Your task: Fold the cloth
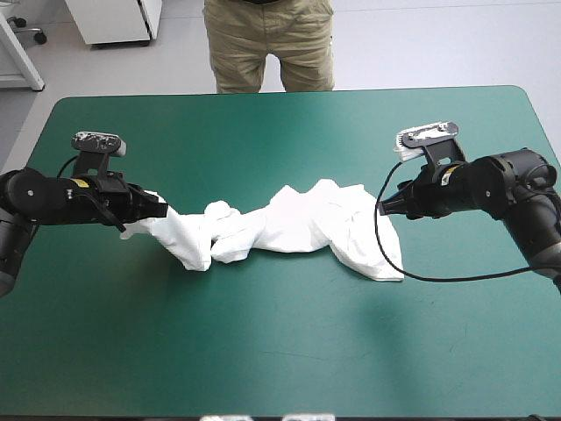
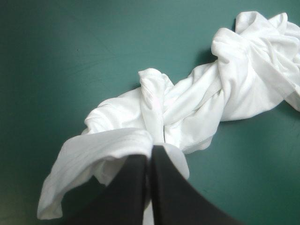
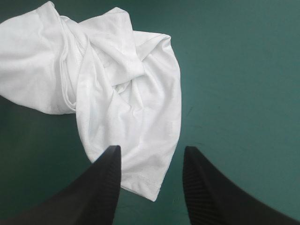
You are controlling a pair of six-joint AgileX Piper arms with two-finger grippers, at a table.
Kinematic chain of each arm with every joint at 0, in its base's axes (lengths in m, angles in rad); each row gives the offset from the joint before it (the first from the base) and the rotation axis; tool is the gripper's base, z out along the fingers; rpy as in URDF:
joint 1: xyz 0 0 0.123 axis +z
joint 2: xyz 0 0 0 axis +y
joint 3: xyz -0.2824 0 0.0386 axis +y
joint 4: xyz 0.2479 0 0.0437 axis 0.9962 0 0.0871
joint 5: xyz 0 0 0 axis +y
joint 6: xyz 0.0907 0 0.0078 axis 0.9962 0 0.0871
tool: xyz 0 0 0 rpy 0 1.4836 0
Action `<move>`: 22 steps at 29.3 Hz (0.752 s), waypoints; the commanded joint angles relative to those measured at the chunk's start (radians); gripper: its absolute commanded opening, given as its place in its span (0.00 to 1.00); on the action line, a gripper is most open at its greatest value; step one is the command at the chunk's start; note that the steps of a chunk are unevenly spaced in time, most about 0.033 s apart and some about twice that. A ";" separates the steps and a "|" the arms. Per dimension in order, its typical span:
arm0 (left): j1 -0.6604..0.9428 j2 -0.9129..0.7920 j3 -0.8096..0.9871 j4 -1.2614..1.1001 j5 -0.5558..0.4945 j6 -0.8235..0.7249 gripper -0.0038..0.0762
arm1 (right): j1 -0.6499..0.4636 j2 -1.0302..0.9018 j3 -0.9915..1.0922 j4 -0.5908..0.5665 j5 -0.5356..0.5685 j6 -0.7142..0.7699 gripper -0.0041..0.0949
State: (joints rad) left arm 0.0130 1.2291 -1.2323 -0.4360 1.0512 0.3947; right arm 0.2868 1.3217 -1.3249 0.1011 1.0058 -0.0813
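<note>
T-shirt point(image 1: 289, 224) is lying in a long, twisted, crumpled rope across the middle of the high view, on the teal-green table point(image 1: 280, 351). It is not spread flat and it is not folded yet.

At the left of the high view, the left gripper point(image 1: 156, 208) is pinching one end of the T-shirt. Its jaws are pressing together with the white cloth squeezed between them, and the cloth is bunching up around the tips.

At the right of the high view, the right gripper point(image 1: 390, 203) is holding nothing. Its jaws are standing part open, and a loose corner of the T-shirt is lying on the table just ahead of them, partly between them.

I think the robot is working on the first step: grabbing both ends so it can pull the T-shirt out flat. Folding is not starting yet.

Next, I think the right gripper needs to go down onto that loose corner and close on it. Then both grippers need to pull away from each other to undo the twist, with the left gripper holding on tight.
</note>
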 commanded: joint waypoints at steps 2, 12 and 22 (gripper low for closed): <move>-0.004 -0.022 -0.035 -0.041 -0.041 0.002 0.04 | 0.000 -0.025 -0.035 -0.003 -0.040 -0.001 0.45; -0.004 -0.022 -0.035 -0.041 -0.041 -0.002 0.04 | 0.000 0.021 -0.035 -0.007 -0.008 0.017 0.56; -0.004 -0.022 -0.035 -0.041 -0.035 -0.002 0.04 | 0.000 0.224 -0.035 -0.014 -0.006 0.024 0.66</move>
State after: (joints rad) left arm 0.0130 1.2291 -1.2323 -0.4360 1.0512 0.3986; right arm 0.2868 1.5397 -1.3268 0.0955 1.0304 -0.0581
